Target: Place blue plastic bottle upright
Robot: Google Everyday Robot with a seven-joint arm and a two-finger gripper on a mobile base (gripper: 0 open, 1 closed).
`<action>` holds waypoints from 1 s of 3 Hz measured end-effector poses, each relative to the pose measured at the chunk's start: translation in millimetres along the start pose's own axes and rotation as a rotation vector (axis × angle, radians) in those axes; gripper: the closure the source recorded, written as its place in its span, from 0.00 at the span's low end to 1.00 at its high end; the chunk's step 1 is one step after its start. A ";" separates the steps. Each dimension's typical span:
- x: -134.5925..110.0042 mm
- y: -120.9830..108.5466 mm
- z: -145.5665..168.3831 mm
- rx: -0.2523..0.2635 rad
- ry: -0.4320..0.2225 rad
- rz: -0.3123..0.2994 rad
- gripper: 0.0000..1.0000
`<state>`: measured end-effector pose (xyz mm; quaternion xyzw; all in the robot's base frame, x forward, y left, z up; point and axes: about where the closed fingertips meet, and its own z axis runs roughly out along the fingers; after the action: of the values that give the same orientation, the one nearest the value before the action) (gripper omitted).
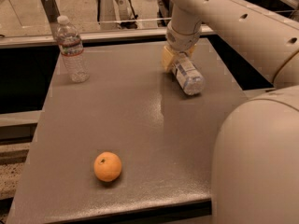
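The blue plastic bottle (pixel 188 76) lies on its side on the grey table (pixel 135 125), at the far right. It is pale and clear, with a white label and dark print. Its base points toward the front right and its cap end is hidden under the gripper. My gripper (pixel 176 59), with yellow pads, hangs from the cream arm and sits right over the bottle's far end, touching it or nearly so.
A clear ribbed bottle with a red-and-white band (pixel 71 48) stands upright at the far left of the table. An orange (pixel 108 166) lies near the front left. The arm's big cream shell (pixel 257 157) fills the right foreground. Dark gaps border the table on both sides.
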<state>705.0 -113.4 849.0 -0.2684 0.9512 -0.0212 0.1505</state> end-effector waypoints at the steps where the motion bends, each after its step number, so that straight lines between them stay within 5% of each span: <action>1: -12.6 4.0 -23.9 -0.035 -0.095 -0.057 0.87; 2: -28.0 10.3 -57.0 -0.107 -0.223 -0.149 1.00; 3: -38.3 22.8 -93.2 -0.213 -0.392 -0.263 1.00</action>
<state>696.8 -77.9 945.6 -0.4031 0.8577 0.1120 0.2989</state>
